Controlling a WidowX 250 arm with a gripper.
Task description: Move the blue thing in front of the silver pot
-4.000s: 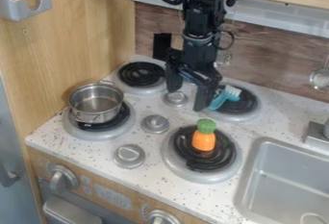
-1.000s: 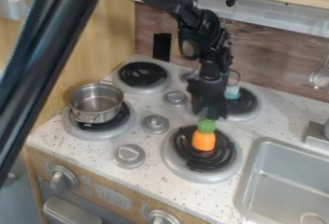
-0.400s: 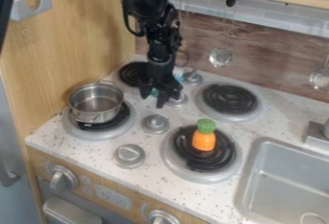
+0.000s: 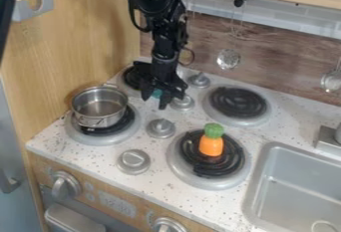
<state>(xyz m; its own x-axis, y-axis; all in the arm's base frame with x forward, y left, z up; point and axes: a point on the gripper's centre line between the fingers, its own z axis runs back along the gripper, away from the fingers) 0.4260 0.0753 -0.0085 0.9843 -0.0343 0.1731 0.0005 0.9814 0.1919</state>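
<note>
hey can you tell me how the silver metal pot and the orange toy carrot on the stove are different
The silver metal pot is open and hollow; the orange toy carrot with a green top looks solid. The pot is wider than the carrot. The pot has handles, while the carrot has none. Both rest on black coil burners.

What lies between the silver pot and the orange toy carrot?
In the camera view, a silver knob stands on the speckled counter between the pot and the carrot, flanked by the pot's burner and the carrot's burner.
</note>
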